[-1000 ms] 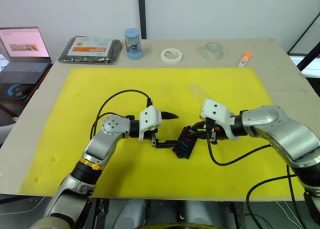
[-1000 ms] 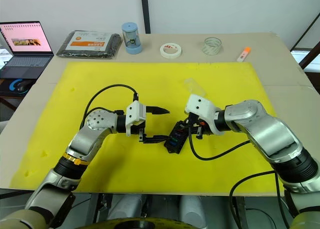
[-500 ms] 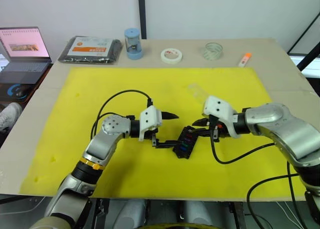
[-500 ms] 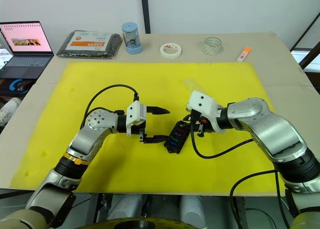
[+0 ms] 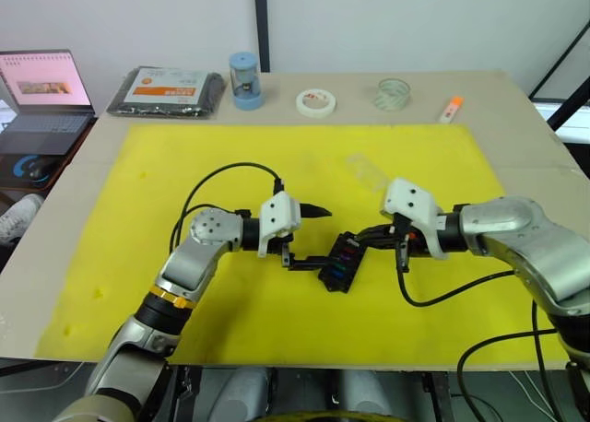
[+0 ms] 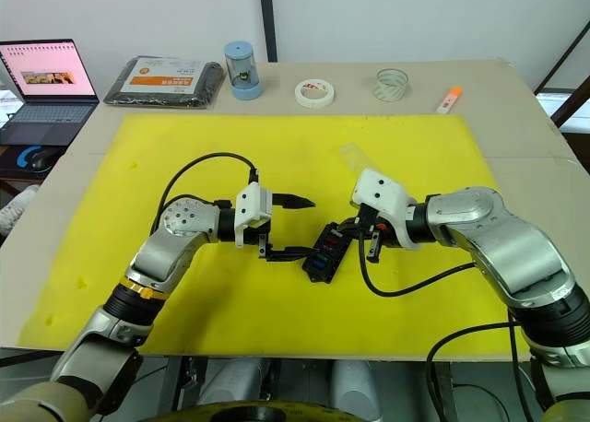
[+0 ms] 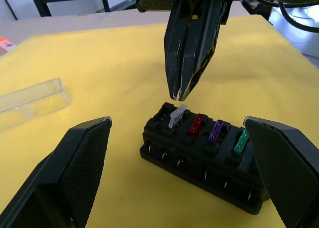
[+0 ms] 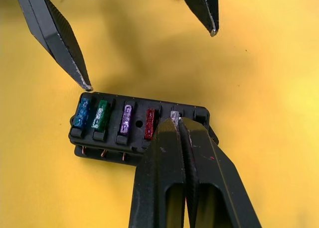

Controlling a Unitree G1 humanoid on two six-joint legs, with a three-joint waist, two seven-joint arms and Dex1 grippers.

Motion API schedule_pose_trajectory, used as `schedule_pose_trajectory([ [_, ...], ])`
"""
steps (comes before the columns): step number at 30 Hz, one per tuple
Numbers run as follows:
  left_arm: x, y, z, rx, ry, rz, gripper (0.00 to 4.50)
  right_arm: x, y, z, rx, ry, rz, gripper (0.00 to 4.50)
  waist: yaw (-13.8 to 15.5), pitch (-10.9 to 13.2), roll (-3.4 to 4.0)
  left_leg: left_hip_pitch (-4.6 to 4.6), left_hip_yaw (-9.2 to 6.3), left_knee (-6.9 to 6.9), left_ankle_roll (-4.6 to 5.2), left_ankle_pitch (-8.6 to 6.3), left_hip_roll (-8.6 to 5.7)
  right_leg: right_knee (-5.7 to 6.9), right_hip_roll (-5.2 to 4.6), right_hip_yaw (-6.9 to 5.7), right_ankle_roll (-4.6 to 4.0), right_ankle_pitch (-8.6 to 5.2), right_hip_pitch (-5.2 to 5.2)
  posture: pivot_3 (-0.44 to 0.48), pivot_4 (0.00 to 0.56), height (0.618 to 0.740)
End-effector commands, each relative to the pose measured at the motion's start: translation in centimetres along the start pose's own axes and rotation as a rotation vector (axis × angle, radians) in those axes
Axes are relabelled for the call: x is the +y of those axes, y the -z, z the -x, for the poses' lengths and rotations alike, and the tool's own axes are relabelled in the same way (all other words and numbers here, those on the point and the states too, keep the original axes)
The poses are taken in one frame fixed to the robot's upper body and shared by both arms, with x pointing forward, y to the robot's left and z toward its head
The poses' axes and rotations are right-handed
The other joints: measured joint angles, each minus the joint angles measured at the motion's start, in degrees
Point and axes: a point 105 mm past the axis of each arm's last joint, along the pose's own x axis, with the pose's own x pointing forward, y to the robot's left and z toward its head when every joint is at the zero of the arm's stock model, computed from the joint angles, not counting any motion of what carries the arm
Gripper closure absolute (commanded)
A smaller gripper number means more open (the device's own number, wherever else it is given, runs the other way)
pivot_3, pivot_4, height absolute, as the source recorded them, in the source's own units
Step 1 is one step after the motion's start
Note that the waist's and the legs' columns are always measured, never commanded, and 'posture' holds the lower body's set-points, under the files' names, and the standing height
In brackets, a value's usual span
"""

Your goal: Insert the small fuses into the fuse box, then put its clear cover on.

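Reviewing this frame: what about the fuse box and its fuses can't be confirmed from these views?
- Grey fuse: whether it is fully seated; it sits tilted in the left wrist view, and the right end effector covers its lower part in the right wrist view.
- Fuse ratings: too small to read.
- Fuse box: its slots are too small to count in the head views.
- Clear cover: cut off by the left wrist view's edge.

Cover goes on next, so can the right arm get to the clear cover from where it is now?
Probably yes. The clear cover lies bare on the yellow mat, apart from the fuse box, nothing over it. The right gripper is shut at the grey fuse.
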Motion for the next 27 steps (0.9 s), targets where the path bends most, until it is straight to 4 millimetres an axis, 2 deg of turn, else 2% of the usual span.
schedule_pose_trajectory([
  [1,0.0,-0.8,0.0,-0.020,0.004,-0.038,0.00,0.3,-0.8,-0.1,-0.023,-0.002,0.049,4.45,0.01,0.00,0.00,0.00,0.00,0.00,0.00,0.00,0.00,0.00,0.00,0.00,0.00,0.00,0.00,0.000,0.150,0.740],
  [18,-0.4,-0.7,0.3,-0.008,0.006,-0.033,0.00,0.1,0.3,-1.7,0.008,-0.022,0.017,4.45,-0.01,0.00,0.00,0.01,0.00,0.00,0.00,0.00,0.00,0.00,0.00,0.00,0.00,0.00,0.00,0.000,0.150,0.740],
  [22,-0.4,-0.7,0.4,-0.006,0.004,-0.032,0.00,0.4,0.2,-1.5,0.001,-0.044,0.009,4.45,-0.01,0.00,0.00,0.01,0.00,0.00,0.00,0.00,0.00,0.00,0.00,0.00,0.00,0.00,0.00,0.000,0.150,0.740],
  [27,-0.5,-0.7,0.4,-0.007,0.002,-0.032,0.00,0.3,-0.7,-0.5,-0.034,-0.046,0.010,4.45,-0.01,0.00,0.00,0.01,0.00,0.00,0.00,0.00,0.00,0.00,0.00,0.00,0.00,0.00,0.00,0.000,0.150,0.740],
])
